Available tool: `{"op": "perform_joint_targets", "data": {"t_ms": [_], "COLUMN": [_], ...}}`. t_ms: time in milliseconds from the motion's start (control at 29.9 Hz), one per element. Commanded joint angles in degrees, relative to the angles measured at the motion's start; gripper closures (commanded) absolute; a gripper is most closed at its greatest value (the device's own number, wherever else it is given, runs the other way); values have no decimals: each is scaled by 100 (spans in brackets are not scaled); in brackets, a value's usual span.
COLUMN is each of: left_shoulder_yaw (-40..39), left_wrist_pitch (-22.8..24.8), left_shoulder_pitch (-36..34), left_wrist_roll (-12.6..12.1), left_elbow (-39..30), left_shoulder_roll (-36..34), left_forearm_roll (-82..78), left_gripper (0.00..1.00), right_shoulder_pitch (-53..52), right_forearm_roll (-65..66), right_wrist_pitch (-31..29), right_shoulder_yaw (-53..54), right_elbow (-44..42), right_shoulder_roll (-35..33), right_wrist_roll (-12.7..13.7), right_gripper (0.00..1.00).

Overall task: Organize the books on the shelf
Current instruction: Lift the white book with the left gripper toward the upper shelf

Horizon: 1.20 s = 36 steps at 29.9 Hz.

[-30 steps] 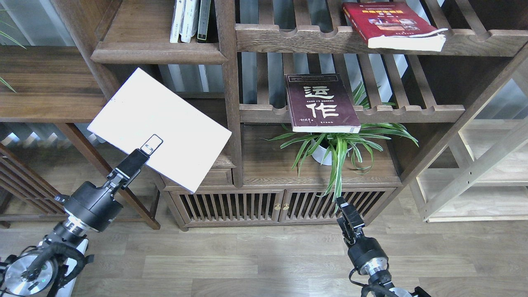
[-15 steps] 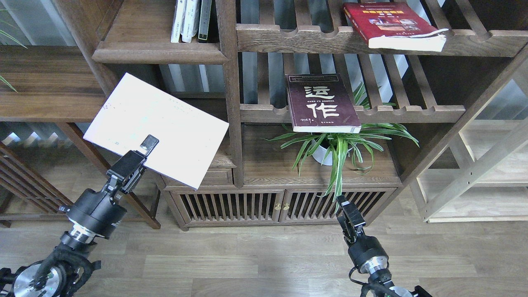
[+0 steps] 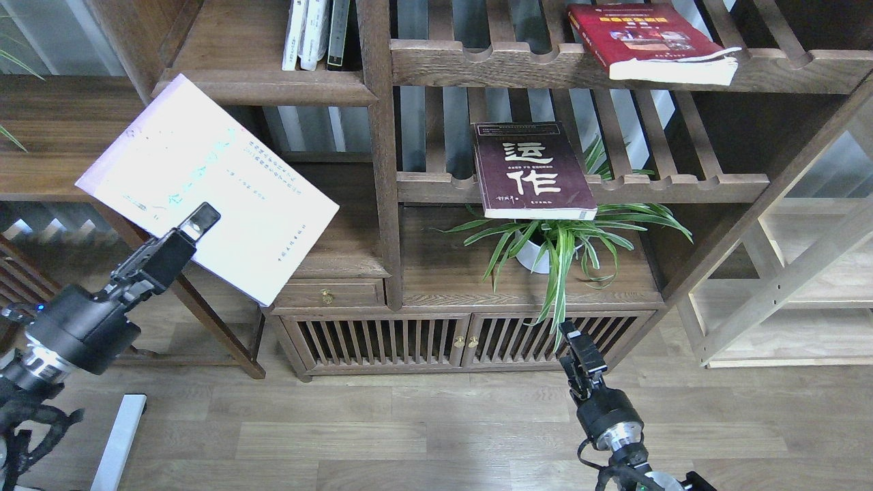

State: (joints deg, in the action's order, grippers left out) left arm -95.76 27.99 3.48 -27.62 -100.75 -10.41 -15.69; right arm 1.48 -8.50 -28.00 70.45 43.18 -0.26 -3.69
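Note:
My left gripper (image 3: 199, 228) is shut on the near edge of the pale lavender-white book (image 3: 211, 181), held tilted in the air below and to the left of the shelf (image 3: 262, 85). Several upright books (image 3: 315, 31) stand at the right end of that dark board. The maroon book (image 3: 530, 170) with white characters lies on the middle slatted rack. The thick red book (image 3: 644, 39) lies on the upper slatted rack. My right gripper (image 3: 576, 344) hangs low in front of the cabinet doors, nothing between its fingers, which show too dark to separate.
A potted spider plant (image 3: 559, 239) sits on the cabinet top under the maroon book. A dark post (image 3: 382, 150) divides the shelf from the racks. A pale wooden frame (image 3: 784, 286) stands at right, a dark side table (image 3: 75, 136) at left.
My left arm has swung left and up with the pale book, which has tilted so its printed cover now shows. The right arm has hardly moved.

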Motion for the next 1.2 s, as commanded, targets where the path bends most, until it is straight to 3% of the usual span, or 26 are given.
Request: {"op": "perform_joint_targets", "data": {"t_ms": [0,267,501,1169], "left_shoulder_yaw": [-425,-1225,-1402,-743], "left_wrist_pitch": [1,1,1,1], "left_shoulder_pitch": [-84,-514,-813,-2510], "left_wrist_roll": [-38,-38,-38,-38], "left_elbow": [-85,-68,11,1013], "left_shoulder_roll": [-22,-338,-515,-1710], "left_forearm_roll": [-22,-74,-347,-532], "left_gripper": [98,98,98,97], "right_shoulder_pitch": [-25,-95,-113,-78], "right_forearm_roll": [-2,-2,-2,-37], "right_wrist_pitch": [0,0,0,0], "right_shoulder_yaw": [-22,-31,-84,-145], "right_elbow": [-11,-108,-126,-56], "right_shoulder_roll": [-141,-194,-159,-177], "right_wrist_roll": [35,53,44,53], "right_gripper": [1,1,1,1]}}
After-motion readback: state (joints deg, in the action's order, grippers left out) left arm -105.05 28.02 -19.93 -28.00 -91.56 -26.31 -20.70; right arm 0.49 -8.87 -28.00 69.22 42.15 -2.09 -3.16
